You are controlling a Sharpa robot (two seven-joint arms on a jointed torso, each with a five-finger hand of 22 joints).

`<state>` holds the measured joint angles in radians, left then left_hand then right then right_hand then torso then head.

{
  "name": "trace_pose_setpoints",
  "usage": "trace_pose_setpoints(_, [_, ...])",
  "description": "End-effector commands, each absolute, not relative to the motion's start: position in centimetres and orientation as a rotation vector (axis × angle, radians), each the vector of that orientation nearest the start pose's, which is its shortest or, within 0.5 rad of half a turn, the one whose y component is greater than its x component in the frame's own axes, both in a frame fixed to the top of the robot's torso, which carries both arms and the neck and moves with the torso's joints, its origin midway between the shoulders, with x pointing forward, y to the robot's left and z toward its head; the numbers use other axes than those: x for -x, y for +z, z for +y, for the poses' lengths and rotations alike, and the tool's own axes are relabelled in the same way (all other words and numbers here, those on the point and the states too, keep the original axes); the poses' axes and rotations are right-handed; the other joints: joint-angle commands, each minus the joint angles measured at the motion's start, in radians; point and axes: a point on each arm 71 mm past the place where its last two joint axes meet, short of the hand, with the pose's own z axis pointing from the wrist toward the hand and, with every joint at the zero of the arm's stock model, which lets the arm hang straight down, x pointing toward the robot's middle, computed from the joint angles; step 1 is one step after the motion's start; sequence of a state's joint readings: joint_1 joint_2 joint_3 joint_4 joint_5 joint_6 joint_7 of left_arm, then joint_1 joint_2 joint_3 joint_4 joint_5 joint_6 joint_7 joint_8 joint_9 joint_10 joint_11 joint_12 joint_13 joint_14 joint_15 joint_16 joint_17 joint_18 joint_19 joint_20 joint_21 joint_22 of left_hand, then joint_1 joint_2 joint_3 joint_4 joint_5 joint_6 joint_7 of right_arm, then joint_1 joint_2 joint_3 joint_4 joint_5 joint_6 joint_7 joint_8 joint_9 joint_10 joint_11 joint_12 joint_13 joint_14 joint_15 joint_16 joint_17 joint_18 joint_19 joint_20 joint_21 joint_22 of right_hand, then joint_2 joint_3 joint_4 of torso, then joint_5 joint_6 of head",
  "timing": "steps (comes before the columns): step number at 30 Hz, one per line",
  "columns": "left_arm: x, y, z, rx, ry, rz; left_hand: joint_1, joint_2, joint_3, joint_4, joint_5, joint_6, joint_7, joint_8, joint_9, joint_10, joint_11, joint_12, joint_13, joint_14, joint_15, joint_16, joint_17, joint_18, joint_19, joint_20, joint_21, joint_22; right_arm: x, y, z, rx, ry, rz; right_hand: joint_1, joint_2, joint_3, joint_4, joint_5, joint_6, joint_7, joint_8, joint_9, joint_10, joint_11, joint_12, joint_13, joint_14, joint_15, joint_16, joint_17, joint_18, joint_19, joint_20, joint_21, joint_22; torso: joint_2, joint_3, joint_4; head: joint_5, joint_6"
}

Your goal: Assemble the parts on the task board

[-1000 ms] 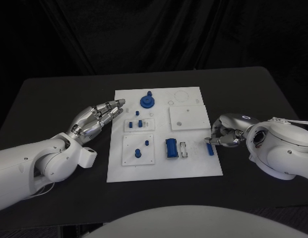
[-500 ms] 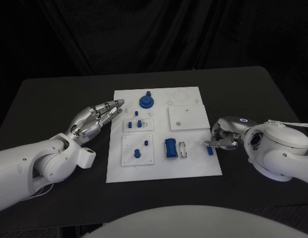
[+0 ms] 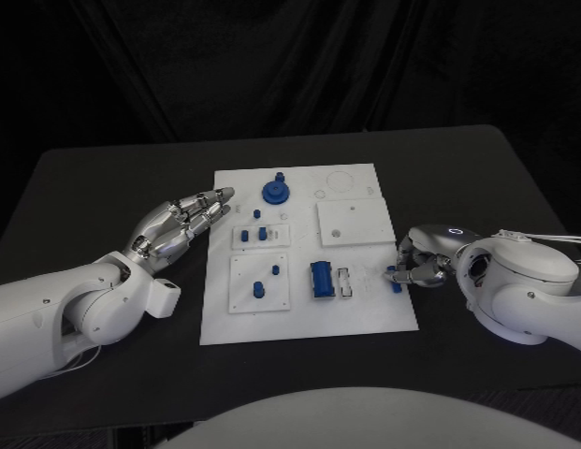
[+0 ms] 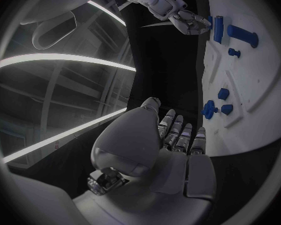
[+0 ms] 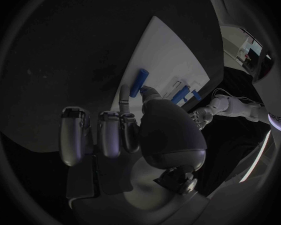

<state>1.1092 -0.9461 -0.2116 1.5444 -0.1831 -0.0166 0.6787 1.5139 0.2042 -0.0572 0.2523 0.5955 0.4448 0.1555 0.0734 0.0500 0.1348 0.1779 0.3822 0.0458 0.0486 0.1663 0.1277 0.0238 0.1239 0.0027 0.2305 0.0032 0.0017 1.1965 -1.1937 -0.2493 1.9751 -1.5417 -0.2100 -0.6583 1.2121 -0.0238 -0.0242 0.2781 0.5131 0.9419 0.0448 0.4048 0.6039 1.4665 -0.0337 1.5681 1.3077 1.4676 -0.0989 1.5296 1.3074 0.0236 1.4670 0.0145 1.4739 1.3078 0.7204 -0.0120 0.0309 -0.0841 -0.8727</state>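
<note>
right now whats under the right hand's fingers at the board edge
A small blue part lies on the task board at its right edge, the right hand closing on it. Whether it is gripped is hidden by the fingers.

One white task board (image 3: 309,313) carries about seven blue parts (image 3: 323,279); two silver hands (image 3: 179,227) flank it.

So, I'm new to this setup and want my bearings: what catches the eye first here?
The white task board sits mid-table, dotted with small blue parts, the largest a blue cylinder in its near half. The right hand is at the board's right edge, fingers on a small blue peg. The left hand hovers flat beside the left edge.
</note>
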Motion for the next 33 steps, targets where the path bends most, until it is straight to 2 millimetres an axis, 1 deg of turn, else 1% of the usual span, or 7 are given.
trace_pose_setpoints(1, [-42.41, -25.07, 23.71, 0.839, -1.834, 1.498, 0.01, -0.003, 0.004, -0.001, 0.006, 0.008, 0.031, 0.004, 0.001, -0.001, 0.007, 0.006, 0.002, 0.0, 0.009, 0.004, 0.001, 0.01, -0.003, 0.007, -0.003, -0.002, -35.85, -23.48, -26.33, -0.004, 0.128, 2.054, 0.025, -0.004, 0.01, -0.002, 0.04, 0.01, -0.002, -0.009, -0.011, 0.104, 0.006, 0.003, 0.263, 0.081, 0.008, -0.005, 0.148, 0.004, 0.058, 0.006, -0.004, 0.226, 0.0, 0.0003, -0.0017, 0.003, 0.0])
trace_pose_setpoints(6, [-42.4, -25.08, 23.65, 0.84, -1.835, 1.5, 0.011, -0.003, 0.006, -0.001, 0.006, 0.008, 0.031, 0.004, 0.001, 0.0, 0.007, 0.006, 0.002, 0.0, 0.009, 0.005, 0.001, 0.01, -0.003, 0.007, -0.003, -0.002, -35.85, -23.73, -26.18, 0.006, 0.125, 2.066, 0.06, -0.012, 0.026, -0.01, 0.108, 0.017, -0.002, -0.022, -0.025, 0.104, 0.005, 0.003, 0.263, 0.08, 0.007, -0.006, 0.144, 0.005, 0.057, 0.005, -0.006, 0.225, 0.0, 0.0002, -0.0015, 0.003, 0.0])
trace_pose_setpoints(12, [-42.4, -25.11, 23.62, 0.841, -1.836, 1.502, 0.012, -0.002, 0.008, -0.003, 0.007, 0.008, 0.032, 0.004, 0.001, 0.0, 0.008, 0.006, 0.002, 0.0, 0.009, 0.005, 0.001, 0.009, -0.003, 0.007, -0.003, -0.002, -35.84, -23.98, -26.08, -0.009, 0.13, 2.086, 0.136, -0.01, 0.069, -0.053, 0.174, 0.02, -0.004, -0.031, -0.035, 0.104, 0.003, 0.003, 0.263, 0.08, 0.005, -0.008, 0.14, 0.005, 0.057, 0.003, -0.009, 0.225, 0.0, 0.0005, 0.0004, 0.001, 0.0])
trace_pose_setpoints(16, [-42.35, -25.11, 23.54, 0.841, -1.839, 1.505, 0.013, -0.002, 0.011, -0.004, 0.008, 0.009, 0.033, 0.004, 0.001, 0.001, 0.009, 0.008, 0.002, 0.0, 0.01, 0.005, 0.001, 0.009, -0.003, 0.007, -0.003, -0.002, -35.86, -24.17, -26.12, -0.041, 0.14, 2.106, 0.153, -0.011, 0.083, -0.068, 0.194, 0.019, -0.001, -0.034, -0.038, 0.104, 0.005, 0.003, 0.263, 0.079, 0.007, -0.009, 0.139, 0.006, 0.056, 0.004, -0.01, 0.224, 0.0, 0.0005, 0.0011, 0.005, 0.0])
trace_pose_setpoints(23, [-42.26, -25.11, 23.49, 0.843, -1.843, 1.507, 0.014, -0.001, 0.017, -0.006, 0.007, 0.014, 0.038, 0.005, 0.002, 0.008, 0.015, 0.016, 0.003, 0.001, 0.013, 0.008, 0.002, 0.007, -0.003, 0.008, -0.003, -0.002, -35.97, -24.37, -26.24, -0.136, 0.187, 2.121, 0.162, -0.015, 0.09, -0.079, 0.205, 0.021, -0.001, -0.033, -0.038, 0.104, 0.005, 0.003, 0.263, 0.08, 0.008, -0.009, 0.14, 0.005, 0.057, 0.004, -0.008, 0.225, 0.0, -0.0004, -0.0009, 0.011, 0.0])
trace_pose_setpoints(28, [-42.23, -25.1, 23.62, 0.844, -1.839, 1.506, 0.014, -0.001, 0.018, -0.007, 0.008, 0.014, 0.038, 0.005, 0.002, 0.01, 0.016, 0.017, 0.003, 0.001, 0.014, 0.008, 0.002, 0.007, -0.003, 0.008, -0.003, -0.002, -36.02, -24.31, -26.21, -0.218, 0.265, 2.108, 0.154, -0.028, 0.091, -0.084, 0.227, 0.034, -0.003, -0.023, -0.033, 0.104, 0.003, 0.003, 0.263, 0.082, 0.007, -0.005, 0.148, 0.002, 0.062, 0.004, 0.002, 0.229, 0.0, -0.0005, -0.0002, 0.013, 0.0])
trace_pose_setpoints(33, [-42.21, -25.12, 23.68, 0.845, -1.838, 1.507, 0.014, -0.001, 0.018, -0.007, 0.008, 0.014, 0.038, 0.005, 0.002, 0.01, 0.016, 0.017, 0.003, 0.001, 0.014, 0.008, 0.002, 0.007, -0.003, 0.008, -0.003, -0.002, -35.81, -24.28, -26.11, -0.355, 0.371, 2.113, 0.14, -0.035, 0.089, -0.081, 0.225, 0.042, -0.007, -0.016, -0.029, 0.104, -0.001, 0.003, 0.263, 0.083, 0.004, -0.002, 0.156, 0.001, 0.065, 0.003, 0.009, 0.231, -0.001, -0.0003, 0.0019, 0.016, 0.0])
